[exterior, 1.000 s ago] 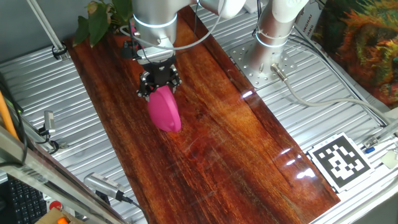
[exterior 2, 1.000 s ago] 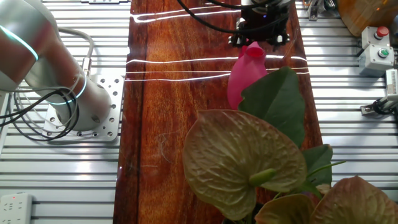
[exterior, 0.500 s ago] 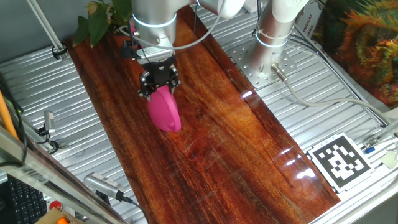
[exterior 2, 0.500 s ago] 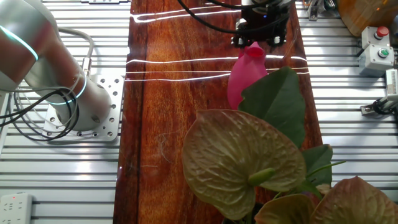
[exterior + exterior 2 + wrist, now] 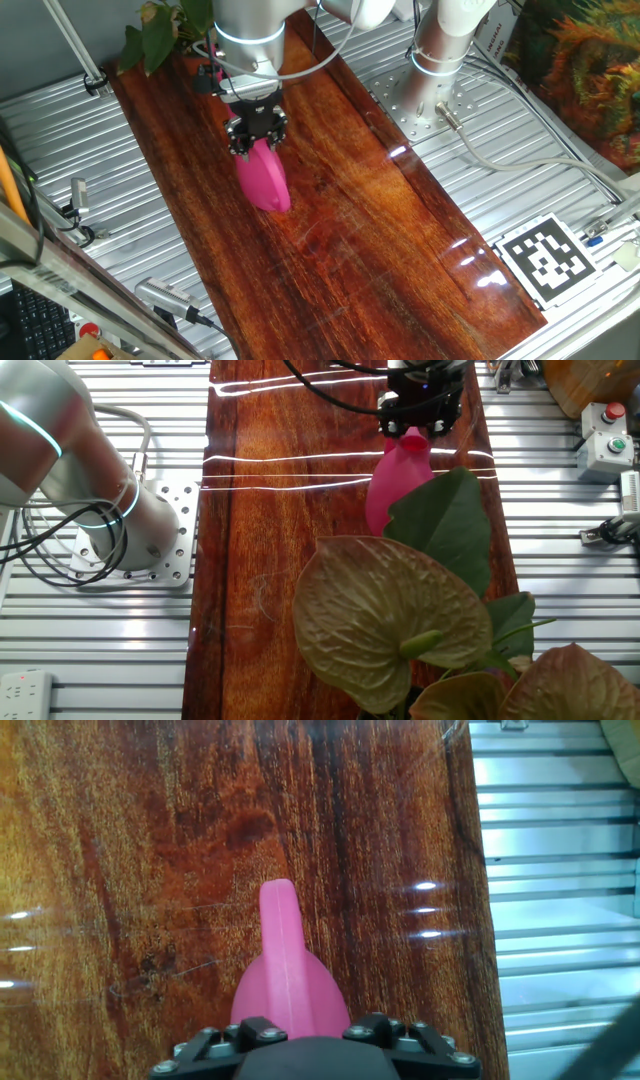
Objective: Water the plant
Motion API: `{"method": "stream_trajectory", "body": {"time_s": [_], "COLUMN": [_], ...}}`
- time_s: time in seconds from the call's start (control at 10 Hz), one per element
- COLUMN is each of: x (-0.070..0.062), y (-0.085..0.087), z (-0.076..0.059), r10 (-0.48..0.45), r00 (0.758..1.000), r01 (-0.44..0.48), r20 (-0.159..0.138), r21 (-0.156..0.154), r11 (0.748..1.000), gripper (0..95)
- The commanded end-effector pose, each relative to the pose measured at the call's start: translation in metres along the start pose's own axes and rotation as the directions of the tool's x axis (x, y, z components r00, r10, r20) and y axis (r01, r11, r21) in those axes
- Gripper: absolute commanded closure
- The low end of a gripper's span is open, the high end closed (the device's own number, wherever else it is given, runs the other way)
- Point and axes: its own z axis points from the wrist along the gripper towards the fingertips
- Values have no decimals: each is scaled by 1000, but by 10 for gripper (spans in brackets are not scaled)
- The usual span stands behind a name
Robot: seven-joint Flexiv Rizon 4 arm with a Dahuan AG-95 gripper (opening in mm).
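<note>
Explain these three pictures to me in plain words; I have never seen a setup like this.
A robot arm works over a wooden table. Two pictures come from fixed cameras on opposite sides of the table; the third comes from a camera on the arm's hand, looking down along its fingers. At the arm's end is a two-finger gripper, set on the top of a pink watering can that stands on the wood. Whether the fingers have closed on it is hard to tell. The plant to be watered sits at the table's far end; from the opposite side its leaves fill the foreground.
</note>
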Motion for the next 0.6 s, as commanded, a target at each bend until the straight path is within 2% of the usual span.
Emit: {"method": "stream_trajectory", "body": {"time_s": [0.1, 0.3, 0.4, 0.5, 0.6], "x": [1, 1, 1, 1, 1], "y": [0, 0, 0, -1, -1], "z": [0, 1, 0, -2, -3], "r10": [4, 9, 12, 17, 29], "r00": [1000, 1000, 1000, 1000, 998], "r01": [-4, -9, -12, -16, -29], "r20": [3, -1, -1, 13, 52], "r21": [-6, 3, -3, -12, -15], "r11": [1000, 1000, 1000, 1000, 999], "gripper": [950, 950, 950, 950, 950]}}
